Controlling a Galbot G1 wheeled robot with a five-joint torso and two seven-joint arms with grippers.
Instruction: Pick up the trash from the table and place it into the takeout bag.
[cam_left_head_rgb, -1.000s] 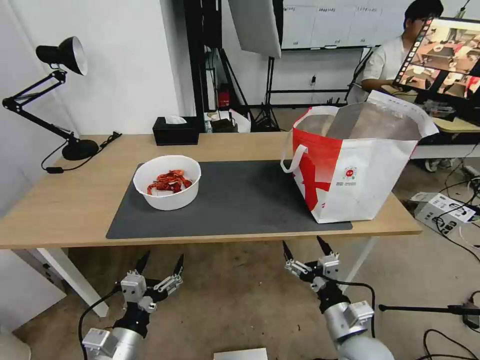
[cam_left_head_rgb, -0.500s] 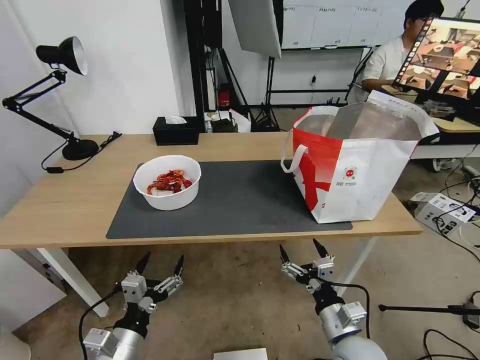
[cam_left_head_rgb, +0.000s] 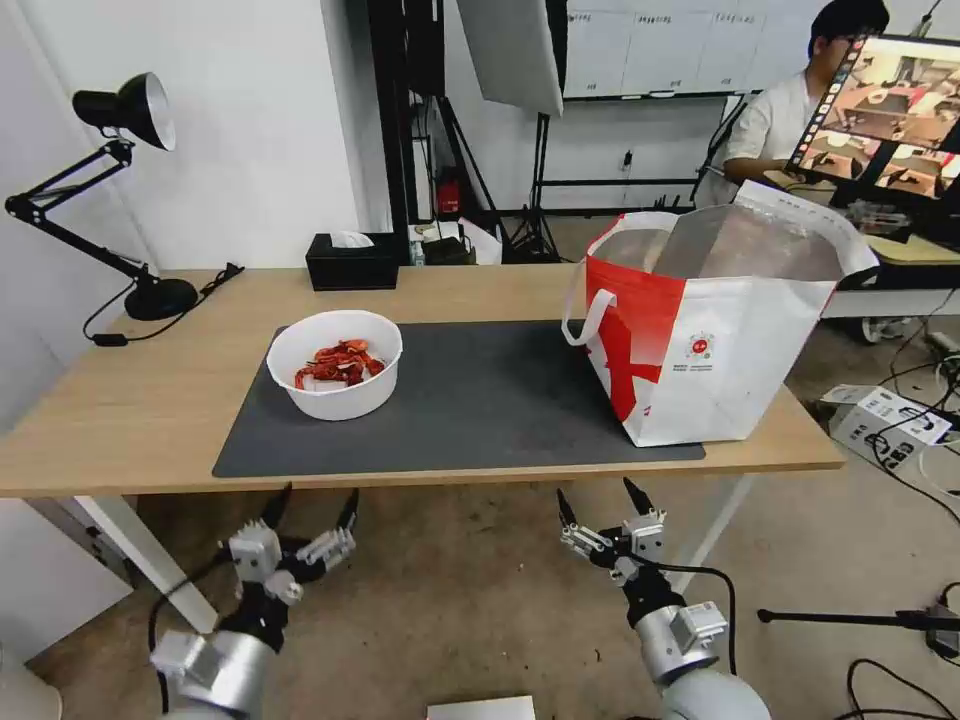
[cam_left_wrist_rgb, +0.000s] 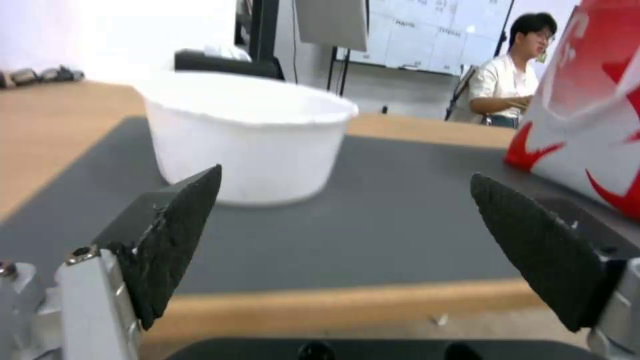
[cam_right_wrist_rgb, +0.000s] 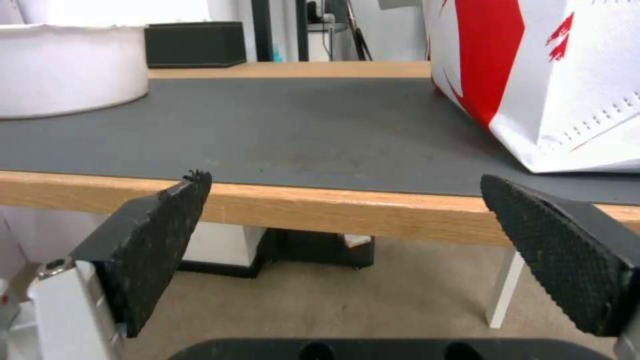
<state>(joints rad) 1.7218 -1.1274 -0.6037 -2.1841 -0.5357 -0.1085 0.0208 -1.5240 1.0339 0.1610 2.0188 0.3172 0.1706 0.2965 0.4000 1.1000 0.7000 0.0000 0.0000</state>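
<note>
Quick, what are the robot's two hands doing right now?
Left gripper: open, holding nothing, in front of the table edge.
Right gripper: open, holding nothing, in front of the table edge.

We see a black desk lamp (cam_left_head_rgb: 125, 110) at the far left corner, its base by a black tissue box (cam_left_head_rgb: 351, 262) — behind, a monitor (cam_left_head_rgb: 885, 105) and light stands (cam_left_head_rgb: 540, 170).

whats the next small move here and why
Probably raise the left end effector toward the white bowl: it is held open in front of the table edge nearest the bowl, which sits untouched on the mat, outside the takeout bag.
</note>
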